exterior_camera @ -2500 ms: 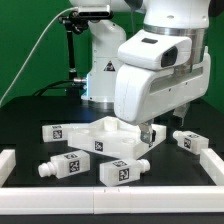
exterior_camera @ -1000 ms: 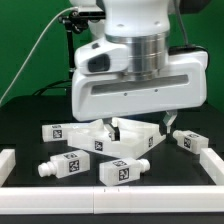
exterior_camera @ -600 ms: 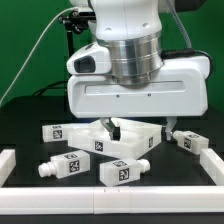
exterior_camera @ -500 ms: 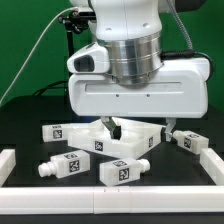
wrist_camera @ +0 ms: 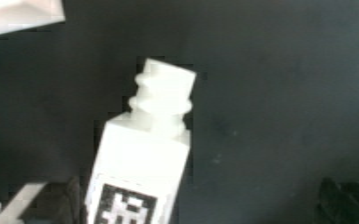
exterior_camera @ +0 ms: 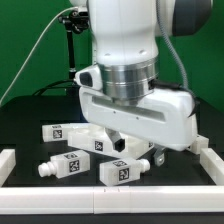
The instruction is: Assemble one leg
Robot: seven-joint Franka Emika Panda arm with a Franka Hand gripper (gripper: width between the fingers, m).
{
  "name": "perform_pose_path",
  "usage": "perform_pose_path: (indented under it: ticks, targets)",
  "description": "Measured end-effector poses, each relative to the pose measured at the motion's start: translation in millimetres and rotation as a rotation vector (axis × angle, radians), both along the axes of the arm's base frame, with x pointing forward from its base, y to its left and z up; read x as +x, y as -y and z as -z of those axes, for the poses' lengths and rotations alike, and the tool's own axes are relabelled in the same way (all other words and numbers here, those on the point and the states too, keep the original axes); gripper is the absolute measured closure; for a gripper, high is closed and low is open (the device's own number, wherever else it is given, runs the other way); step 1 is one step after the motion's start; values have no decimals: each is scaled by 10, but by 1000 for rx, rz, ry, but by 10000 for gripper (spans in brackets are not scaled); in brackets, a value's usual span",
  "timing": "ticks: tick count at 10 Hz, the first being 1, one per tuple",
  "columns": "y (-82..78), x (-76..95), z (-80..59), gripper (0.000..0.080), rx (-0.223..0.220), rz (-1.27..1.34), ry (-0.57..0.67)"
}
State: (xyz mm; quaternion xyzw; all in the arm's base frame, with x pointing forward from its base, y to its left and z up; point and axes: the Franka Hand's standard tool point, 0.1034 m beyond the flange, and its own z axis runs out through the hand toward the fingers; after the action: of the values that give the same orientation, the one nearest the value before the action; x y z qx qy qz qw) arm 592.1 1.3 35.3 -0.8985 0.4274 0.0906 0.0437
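Note:
In the wrist view a leg lies on the black table, a white block with a black-and-white tag and its round stub pointing away. It lies between my open gripper's dark fingers, nearer one side, and nothing is gripped. In the exterior view my gripper hangs low at the exterior view's right, and that leg shows in front of the hand. Three more legs lie at the exterior view's left and right: one, another and a third. The white tabletop lies behind them.
A white rail borders the table's front, with side rails at the exterior view's left and right. A white corner shows at the wrist view's edge. A black stand is at the back.
The hand has turned and come down toward the table at the exterior view's right, by the front middle leg. That leg is still visible in the exterior view.

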Motion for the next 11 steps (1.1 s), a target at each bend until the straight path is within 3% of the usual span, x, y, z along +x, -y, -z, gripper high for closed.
perform_pose_path:
  ticks: [3,7,9,11]
  targets:
    - [-15,5,85,150,-17,85,3]
    - [7,22,2,150,-12,62,11]
    - [96,16,-129,150,11,39,20]
    - [232,-31,-33,150,2,21,33]
